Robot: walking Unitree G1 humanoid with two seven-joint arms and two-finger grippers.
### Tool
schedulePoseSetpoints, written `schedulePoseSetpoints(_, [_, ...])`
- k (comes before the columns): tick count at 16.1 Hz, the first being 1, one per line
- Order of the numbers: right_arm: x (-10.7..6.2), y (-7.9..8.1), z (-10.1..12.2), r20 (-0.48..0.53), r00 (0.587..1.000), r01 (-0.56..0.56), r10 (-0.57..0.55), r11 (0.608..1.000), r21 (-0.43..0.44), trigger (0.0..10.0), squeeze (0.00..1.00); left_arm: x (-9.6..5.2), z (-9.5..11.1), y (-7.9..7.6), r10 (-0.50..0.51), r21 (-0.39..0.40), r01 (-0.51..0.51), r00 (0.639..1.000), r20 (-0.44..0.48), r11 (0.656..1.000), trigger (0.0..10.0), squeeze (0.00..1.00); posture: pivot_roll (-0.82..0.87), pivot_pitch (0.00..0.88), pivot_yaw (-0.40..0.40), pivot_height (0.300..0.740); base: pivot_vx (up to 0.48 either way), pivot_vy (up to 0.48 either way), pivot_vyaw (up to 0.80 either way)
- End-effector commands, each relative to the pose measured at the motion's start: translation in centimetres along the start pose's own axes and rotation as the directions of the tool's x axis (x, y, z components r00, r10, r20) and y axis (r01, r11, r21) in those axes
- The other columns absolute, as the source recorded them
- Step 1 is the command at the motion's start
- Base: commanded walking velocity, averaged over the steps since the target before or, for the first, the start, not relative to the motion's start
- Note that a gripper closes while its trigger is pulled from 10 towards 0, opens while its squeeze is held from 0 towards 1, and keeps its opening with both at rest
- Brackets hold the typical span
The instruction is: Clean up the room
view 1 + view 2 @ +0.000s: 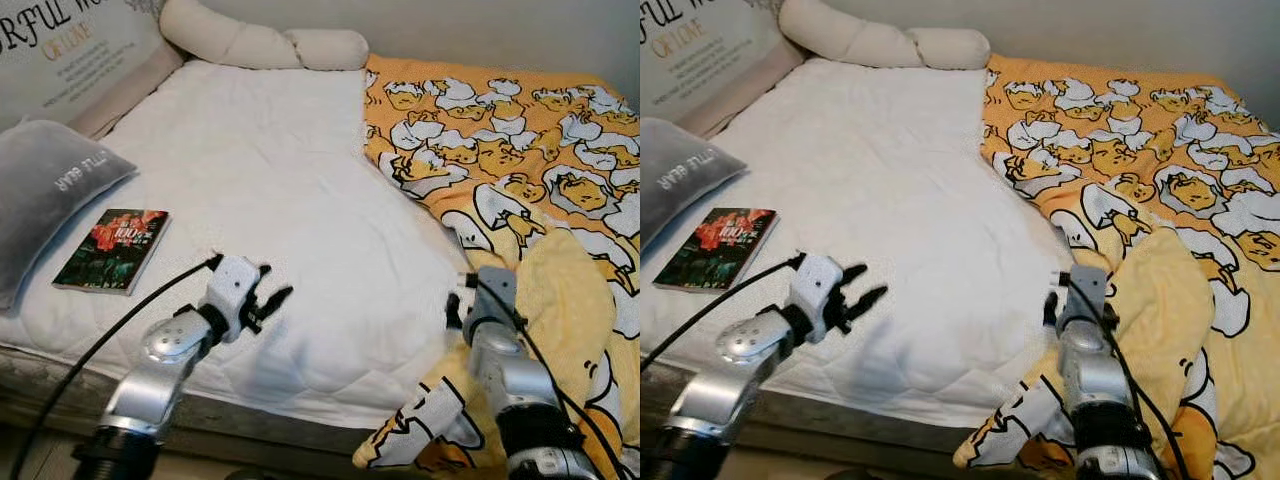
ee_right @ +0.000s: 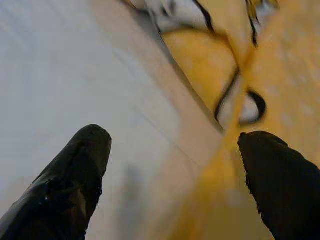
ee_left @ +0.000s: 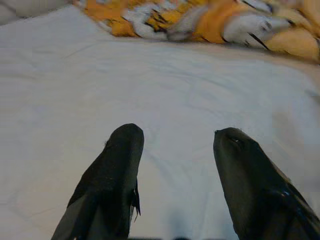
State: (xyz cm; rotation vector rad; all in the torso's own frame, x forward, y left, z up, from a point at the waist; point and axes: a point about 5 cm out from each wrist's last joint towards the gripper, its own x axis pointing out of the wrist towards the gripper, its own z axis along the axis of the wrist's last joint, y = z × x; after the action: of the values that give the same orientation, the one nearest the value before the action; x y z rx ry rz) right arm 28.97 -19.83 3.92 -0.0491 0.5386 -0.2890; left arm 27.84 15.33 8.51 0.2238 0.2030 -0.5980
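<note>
Item: bed [image 1: 250,180], blanket [image 1: 520,150] bunched along its right edge. Our right gripper [image 2: 172,150] straddled the blanket's edge, released; left gripper [image 3: 175,150] released over bare mattress. Step judged: bed-making; next, clench and spread.

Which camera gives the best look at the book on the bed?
The left eye view: the book lies whole beside the grey pillow, cover legible. The right eye view shows it too, nearer the frame edge. The wrist views point at mattress and blanket instead.

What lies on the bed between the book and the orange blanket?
Between the book and the orange blanket lies bare white mattress cover, crossed near the front only by the open left gripper, as the left eye view shows.
</note>
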Motion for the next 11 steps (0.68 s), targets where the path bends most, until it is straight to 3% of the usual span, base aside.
schedulePoseSetpoints(1, [-0.5, 0.2, -0.1, -0.004, 1.000, -0.007, 0.007, 1.000, -0.022, 10.0, 0.00, 0.1, 0.3, 0.0, 0.017, 0.004, -0.017, 1.000, 0.012, 1.000, 10.0, 0.00, 0.05, 0.000, -0.012, 0.740, 0.000, 0.000, 0.00])
schedulePoseSetpoints(6, [-0.7, -1.5, -1.2, -0.066, 0.990, 0.118, -0.123, 0.991, -0.069, 10.0, 0.00, -0.4, 0.2, -1.2, -0.112, 0.016, 0.112, 0.994, -0.008, 0.994, 10.0, 0.00, 0.05, 0.000, -0.017, 0.740, 0.000, 0.000, 0.00])
schedulePoseSetpoints(9, [-0.7, -1.9, -1.3, -0.090, 0.987, 0.124, -0.135, 0.986, -0.115, 10.0, 0.00, -0.7, -0.1, -1.1, -0.159, 0.038, 0.160, 0.987, -0.040, 0.986, 10.0, 0.00, 0.04, 0.000, -0.010, 0.740, 0.000, 0.000, 0.00])
schedulePoseSetpoints(11, [-0.1, -1.7, -2.7, -0.172, 0.978, 0.099, -0.115, 0.990, -0.099, 10.0, 0.00, -0.7, 0.0, -1.3, -0.209, 0.044, 0.211, 0.977, -0.049, 0.976, 10.0, 0.00, 0.03, 0.000, -0.001, 0.740, 0.000, 0.000, 0.00])
